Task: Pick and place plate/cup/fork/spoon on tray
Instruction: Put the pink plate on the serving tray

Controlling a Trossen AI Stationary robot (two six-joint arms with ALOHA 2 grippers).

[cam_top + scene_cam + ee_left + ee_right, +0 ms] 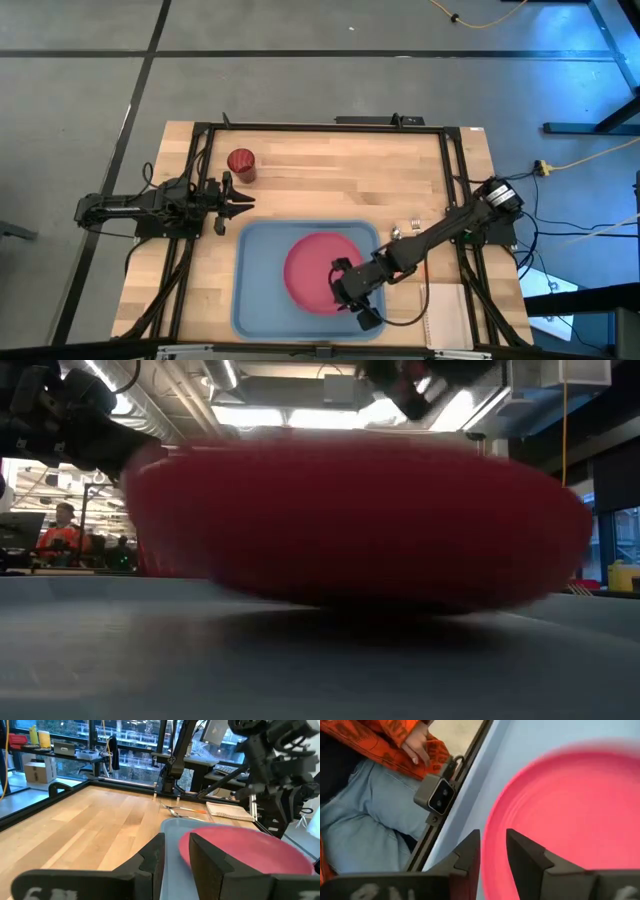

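Observation:
The pink-red plate (pixel 315 270) is over the light blue tray (pixel 260 260), and my right gripper (pixel 345 283) is opening above its near-right edge. In the low view the plate (pixel 360 520) fills the picture just above the tray floor (pixel 200 650). The dark red cup (pixel 241 165) stands upright on the table at the far left. My left gripper (pixel 243 203) is open and empty between the cup and the tray's far-left corner. The spoon (pixel 175 810) and fork (pixel 412 228) lie on the table off the tray's far-right corner. My right gripper holds nothing between its two fingers, one finger over the plate's face and one outside the rim. The fingers slant down from the table's right side. Whether the plate's underside touches the tray floor I cannot tell.
A white notepad (pixel 445 310) lies right of the tray near the front edge. A small camera (pixel 440 797) sits at the table's near edge, and a person in an orange jacket (pixel 380 740) is seated just beyond it. Bare wood lies beyond the tray.

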